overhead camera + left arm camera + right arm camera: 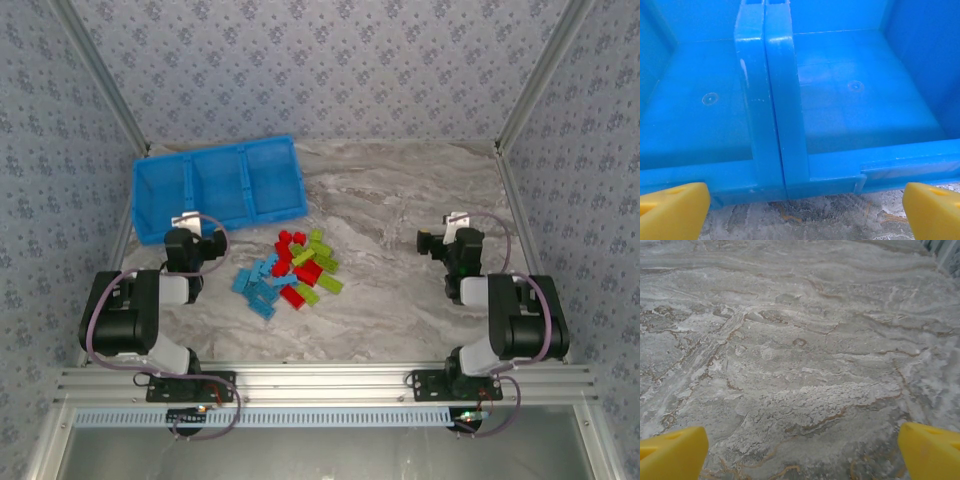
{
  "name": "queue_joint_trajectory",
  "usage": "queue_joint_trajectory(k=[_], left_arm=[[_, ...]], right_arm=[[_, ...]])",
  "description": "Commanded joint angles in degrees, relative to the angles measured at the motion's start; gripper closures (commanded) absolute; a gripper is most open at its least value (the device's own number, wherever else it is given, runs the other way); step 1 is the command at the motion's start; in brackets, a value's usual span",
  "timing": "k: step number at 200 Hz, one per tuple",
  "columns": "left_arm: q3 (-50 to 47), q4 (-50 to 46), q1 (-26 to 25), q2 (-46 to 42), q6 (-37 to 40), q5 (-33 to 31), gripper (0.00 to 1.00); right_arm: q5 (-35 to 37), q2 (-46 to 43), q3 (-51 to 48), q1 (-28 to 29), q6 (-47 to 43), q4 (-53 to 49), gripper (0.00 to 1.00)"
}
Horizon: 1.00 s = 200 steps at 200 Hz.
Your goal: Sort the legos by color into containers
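A pile of small legos lies mid-table: red ones (297, 262), light blue ones (258, 285) and lime ones (318, 262). The bright blue tray (150, 195) with three compartments stands at the back left, nothing visible inside. My left gripper (188, 232) sits just in front of the tray's near wall (840, 172), open, with its yellow fingertips (672, 210) wide apart and nothing between them; a dividing wall (772, 100) runs up the middle of its view. My right gripper (432, 240) rests at the right over bare marble, open, its fingertips (932, 450) wide apart.
The marble tabletop (400, 200) stretches between the two arms. Metal frame posts (540, 70) and patterned walls close in the back and sides. An aluminium rail (320, 385) runs along the near edge.
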Motion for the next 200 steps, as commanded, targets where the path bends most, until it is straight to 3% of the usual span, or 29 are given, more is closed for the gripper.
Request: queue_joint_trajectory(k=[1, 16, 32, 46, 61, 78, 91, 109, 126, 162, 200], left_arm=[[2.47, -1.45, 0.07, -1.52, 1.24, -1.27, 0.01], [3.06, -5.9, -2.72, -5.43, 2.62, -7.99, 0.01], [3.33, -10.53, -5.59, -10.66, 2.4, -13.42, 0.01], [7.0, -22.01, -7.49, -16.64, -1.81, -16.01, 0.01], [14.06, -36.4, -9.13, -21.4, -9.86, -15.33, 0.01], [22.7, -49.47, -12.18, -22.13, -17.21, -9.36, 0.01], [29.53, -56.67, -17.58, -19.81, -18.5, -5.86, 0.01], [38.19, -65.85, -26.72, -13.74, -19.58, -7.34, 0.01], [44.6, -71.21, -32.1, -6.35, -22.36, -6.25, 0.02], [52.23, -74.04, -33.53, 8.02, -30.19, -2.38, 0.22], [56.42, -79.11, -33.57, 16.89, -41.06, -9.43, 0.34]], right_arm=[[8.93, -14.09, 4.89, 2.99, 4.79, -16.05, 0.0], [12.71, -23.75, 8.85, 4.22, 17.71, -32.21, 0.02], [5.35, -30.65, 11.73, 5.62, 24.66, -46.49, 0.03], [-0.9, -34.39, 13.48, 8.6, 26.99, -54.57, 0.03], [-6.45, -35.19, 15.63, 12.74, 28.04, -61.7, 0.03], [-9.43, -33.68, 17.56, 19.51, 29.26, -67.34, 0.04], [-10.18, -32.68, 17.97, 25.72, 30.66, -68.79, 0.04], [-9.14, -32.21, 17.09, 33.61, 33.44, -67.87, 0.04], [-6.45, -32.58, 15.36, 38.9, 36.09, -65.94, 0.04], [-1.37, -34.83, 13.39, 42.45, 39.24, -66.3, 0.04], [0.71, -38.92, 12.5, 42.62, 39.9, -69.32, 0.04]])
